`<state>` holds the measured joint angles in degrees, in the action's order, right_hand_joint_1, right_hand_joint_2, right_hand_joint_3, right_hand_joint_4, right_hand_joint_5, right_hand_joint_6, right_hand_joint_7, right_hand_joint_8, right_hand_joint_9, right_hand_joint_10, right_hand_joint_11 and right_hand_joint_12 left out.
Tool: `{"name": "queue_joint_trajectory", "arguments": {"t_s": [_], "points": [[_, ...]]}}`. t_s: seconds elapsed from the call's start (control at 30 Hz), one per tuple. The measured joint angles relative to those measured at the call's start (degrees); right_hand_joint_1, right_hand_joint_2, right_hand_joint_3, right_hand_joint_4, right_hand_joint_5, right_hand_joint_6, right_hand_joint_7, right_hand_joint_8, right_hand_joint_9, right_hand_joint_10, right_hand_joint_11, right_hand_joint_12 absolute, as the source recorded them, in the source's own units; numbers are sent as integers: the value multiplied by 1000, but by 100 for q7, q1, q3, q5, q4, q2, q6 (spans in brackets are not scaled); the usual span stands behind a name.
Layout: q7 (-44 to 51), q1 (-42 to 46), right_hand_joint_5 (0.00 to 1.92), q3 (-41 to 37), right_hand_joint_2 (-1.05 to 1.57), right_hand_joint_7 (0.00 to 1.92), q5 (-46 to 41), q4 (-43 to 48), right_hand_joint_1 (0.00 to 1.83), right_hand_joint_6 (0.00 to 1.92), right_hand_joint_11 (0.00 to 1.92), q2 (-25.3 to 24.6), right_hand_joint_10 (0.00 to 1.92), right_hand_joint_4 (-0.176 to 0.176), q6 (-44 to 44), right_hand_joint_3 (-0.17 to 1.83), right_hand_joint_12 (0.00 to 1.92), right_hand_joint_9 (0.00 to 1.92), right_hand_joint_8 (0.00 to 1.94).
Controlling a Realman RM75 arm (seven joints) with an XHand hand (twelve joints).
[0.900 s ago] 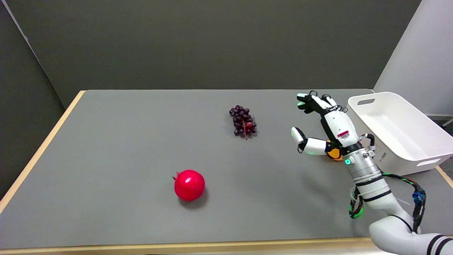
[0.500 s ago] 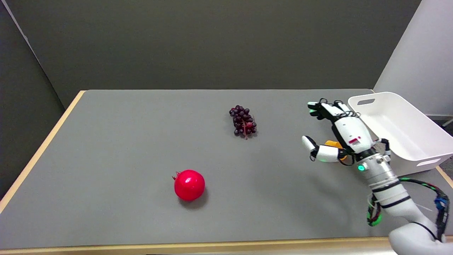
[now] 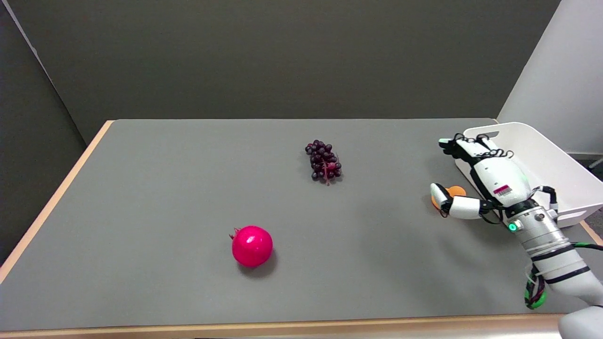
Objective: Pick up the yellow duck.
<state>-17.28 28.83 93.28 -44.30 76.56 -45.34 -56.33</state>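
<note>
Right hand (image 3: 487, 181) has shifted rightward across the last two earlier frames, from mid-right of the desk (image 3: 141, 212) to right up against the bin; nothing else moved.

Left to right: red pomegranate (image 3: 252, 246) sits on the near-centre of the grey desk, alone. Dark purple grape bunch (image 3: 323, 161) lies farther back, a bit right of the pomegranate, well apart from it. Then the yellow duck (image 3: 451, 193) (only an orange-yellow bit shows, the rest hidden behind the thumb and palm) on the desk surface just beside the near-left corner of the white bin (image 3: 541, 160). The hand hangs over the duck, thumb stretched out to the left in front of it, the other fingers (image 3: 454, 143) extended back toward the bin's left rim. Fingers are spread and holding nothing; whether the thumb touches the duck cannot be told from this view. The duck is not lifted. White forearm runs down to the lower right corner, with green lights on the wrist. Bin is upright, at the desk's right edge.
</note>
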Motion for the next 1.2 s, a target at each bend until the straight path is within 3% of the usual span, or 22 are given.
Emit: {"name": "queue_joint_trajectory", "arguments": {"t_s": [0.6, 1.2], "points": [[313, -46, 254, -495, 641, 385, -204, -161, 505, 519, 84, -13, 935, -74, 1293, 931, 1257, 303, 578], [421, -120, 256, -587, 640, 392, -372, -276, 507, 525, 106, -164, 946, -78, 1866, 930, 1289, 311, 582]]}}
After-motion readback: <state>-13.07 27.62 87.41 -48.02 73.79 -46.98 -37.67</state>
